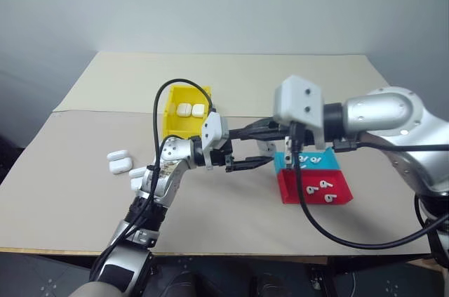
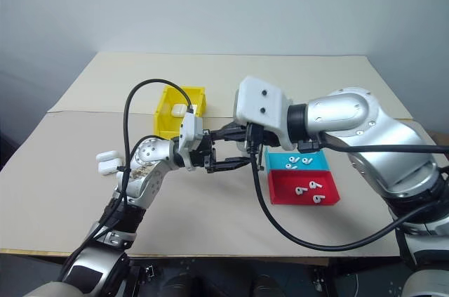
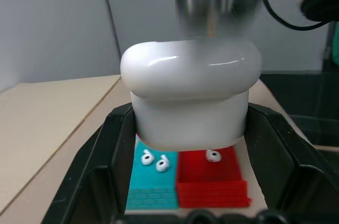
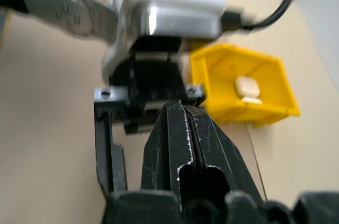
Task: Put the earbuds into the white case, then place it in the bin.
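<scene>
white case: small glossy white rounded earbud case (image 3: 190,94), clamped between the left gripper's fingers, held up above the table; lid looks down, can't confirm from this angle
left gripper: black two-finger gripper (image 1: 245,160) pointing toward the robot's right, jaws spread around the white case, gripping it
left fingers: black fingers (image 3: 103,150) either side of the case body, touching it
right gripper: black two-finger gripper (image 4: 183,113), jaws pressed fully together, nothing visible between them; tips right at the left gripper, over the case area
earbuds: tiny glossy white stemmed earbuds (image 2: 310,188), several lying loose in the two trays
red tray: shallow red plastic tray (image 2: 280,195), holds about three earbuds, on the table at the robot's right
teal tray: shallow teal plastic tray (image 2: 275,163), touching the red tray on its far side, holds a few earbuds; partly hidden by the right arm
bin: small bright yellow rectangular open-top plastic bin (image 1: 168,111), just beyond the left gripper, two white cases (image 1: 191,109) inside side by side
spare cases: two more white cases (image 1: 119,163) lying on the table at the robot's left, near the left arm, outside any container
table: beige cardboard-covered tabletop (image 1: 70,192), everything sits on it
</scene>
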Motion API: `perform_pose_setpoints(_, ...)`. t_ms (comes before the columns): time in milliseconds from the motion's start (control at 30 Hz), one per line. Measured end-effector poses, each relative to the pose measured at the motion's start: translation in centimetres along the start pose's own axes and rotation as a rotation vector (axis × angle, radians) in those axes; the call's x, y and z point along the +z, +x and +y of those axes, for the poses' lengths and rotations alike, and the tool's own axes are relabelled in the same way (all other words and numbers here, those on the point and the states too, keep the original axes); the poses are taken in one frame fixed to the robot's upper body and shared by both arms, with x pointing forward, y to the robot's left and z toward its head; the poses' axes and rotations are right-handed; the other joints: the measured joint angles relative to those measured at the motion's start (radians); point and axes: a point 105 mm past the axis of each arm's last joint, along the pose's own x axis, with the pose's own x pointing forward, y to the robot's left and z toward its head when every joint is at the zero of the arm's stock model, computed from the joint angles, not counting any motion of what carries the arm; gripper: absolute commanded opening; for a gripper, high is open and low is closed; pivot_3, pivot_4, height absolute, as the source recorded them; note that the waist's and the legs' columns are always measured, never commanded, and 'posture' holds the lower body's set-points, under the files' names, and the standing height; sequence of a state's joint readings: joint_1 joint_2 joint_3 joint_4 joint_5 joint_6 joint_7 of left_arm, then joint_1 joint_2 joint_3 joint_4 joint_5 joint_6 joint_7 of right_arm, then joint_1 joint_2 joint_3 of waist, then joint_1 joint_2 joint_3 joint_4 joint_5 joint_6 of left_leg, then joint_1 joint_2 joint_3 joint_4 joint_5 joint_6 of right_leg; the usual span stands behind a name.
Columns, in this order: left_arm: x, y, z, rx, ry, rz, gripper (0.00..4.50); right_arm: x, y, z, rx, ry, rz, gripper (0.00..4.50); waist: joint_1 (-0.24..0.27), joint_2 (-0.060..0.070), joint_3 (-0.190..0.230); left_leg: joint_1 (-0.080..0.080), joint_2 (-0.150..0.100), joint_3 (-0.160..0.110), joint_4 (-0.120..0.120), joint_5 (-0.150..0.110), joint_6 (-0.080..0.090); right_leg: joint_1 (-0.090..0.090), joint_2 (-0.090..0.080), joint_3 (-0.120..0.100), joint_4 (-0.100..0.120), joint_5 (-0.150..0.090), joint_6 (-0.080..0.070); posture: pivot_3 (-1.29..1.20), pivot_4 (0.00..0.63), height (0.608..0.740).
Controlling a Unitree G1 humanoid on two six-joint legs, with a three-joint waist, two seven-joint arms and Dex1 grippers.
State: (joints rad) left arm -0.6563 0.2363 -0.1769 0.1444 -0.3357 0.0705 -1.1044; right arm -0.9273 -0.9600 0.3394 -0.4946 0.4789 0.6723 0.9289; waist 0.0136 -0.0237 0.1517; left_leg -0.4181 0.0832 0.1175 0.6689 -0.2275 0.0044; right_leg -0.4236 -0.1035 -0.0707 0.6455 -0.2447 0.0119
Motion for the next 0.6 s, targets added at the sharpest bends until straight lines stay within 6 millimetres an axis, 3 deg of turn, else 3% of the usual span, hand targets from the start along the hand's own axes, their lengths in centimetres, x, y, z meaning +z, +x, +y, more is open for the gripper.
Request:
perform_pose_setpoints(200, -0.1, -1.4, 0.6, 0.094, 0.002, 0.018, 2.78, -1.6, -1.4, 0.2, 0.015, -0.01, 0.048, 0.02, -0.003, 0.0, 0.0, 0.001, 0.0, 0.0, 0.001, 0.0, 0.0, 0.0, 0.0, 0.0, 0.001, 0.0, 0.0, 0.0, 0.15, 0.74)
perform_pose_setpoints(367, 0.8, -2.5, 1.0, 0.176, 0.033, 0.0, 2.78, -1.7, -2.2, -1.2, -0.087, 0.089, -0.023, 0.02, -0.003, 0.0, 0.0, 0.002, 0.001, 0.0, 0.0, 0.0, 0.0, 0.001, 0.001, 0.0, 0.001, 0.0, 0.0, 0.0, 0.15, 0.74)
perform_pose_setpoints(500, 2.2, -3.8, 3.5, 0.381, 0.062, -0.013, 2.78, -1.1, -3.8, -3.1, -0.248, 0.25, -0.18, 0.02, 0.002, 0.0, 0.0, 0.002, 0.001, -0.002, 0.0, 0.0, 0.0, 0.002, 0.001, -0.001, 0.001, 0.0, 0.0, 0.0, 0.15, 0.74)
perform_pose_setpoints(600, 2.7, -6.1, 7.1, 0.62, 0.075, 0.04, 2.78, -2.8, -4.9, -2.8, -0.333, 0.335, -0.167, 0.02, 0.012, 0.0, 0.0, 0.002, 0.0, -0.001, 0.0, 0.0, 0.0, 0.003, -0.001, -0.002, 0.0, 0.001, 0.0, 0.0, 0.15, 0.74)
